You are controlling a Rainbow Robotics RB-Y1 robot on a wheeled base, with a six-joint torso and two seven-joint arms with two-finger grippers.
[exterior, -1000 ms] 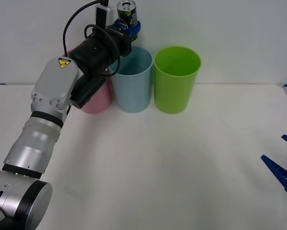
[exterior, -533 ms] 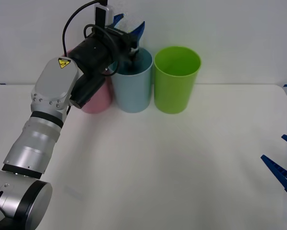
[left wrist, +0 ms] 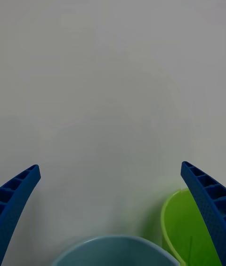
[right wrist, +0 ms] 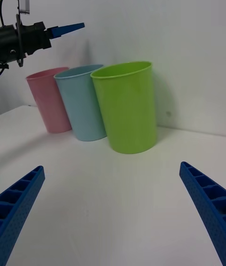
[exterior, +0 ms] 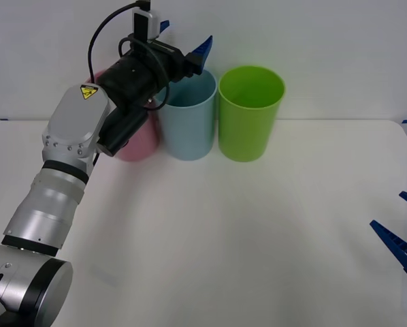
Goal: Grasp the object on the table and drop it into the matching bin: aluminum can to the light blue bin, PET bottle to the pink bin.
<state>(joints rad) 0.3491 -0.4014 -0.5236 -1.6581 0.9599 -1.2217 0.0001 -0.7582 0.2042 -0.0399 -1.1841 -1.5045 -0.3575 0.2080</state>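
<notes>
left gripper (exterior: pixel 184 37) fingers spread above light blue bin (exterior: pixel 187 116), nothing held

You cannot see inside the light blue bin (exterior: pixel 187 116), because its own wall hides the bottom, so whether something lies in it cannot be told. The left arm covers most of the pink bin (exterior: pixel 137 144); only its lower right part is visible to you. In the front view, the right claw (exterior: pixel 402 235) is cut by the right edge, and the bench (exterior: pixel 244 231) is cut at the near edge.
</notes>
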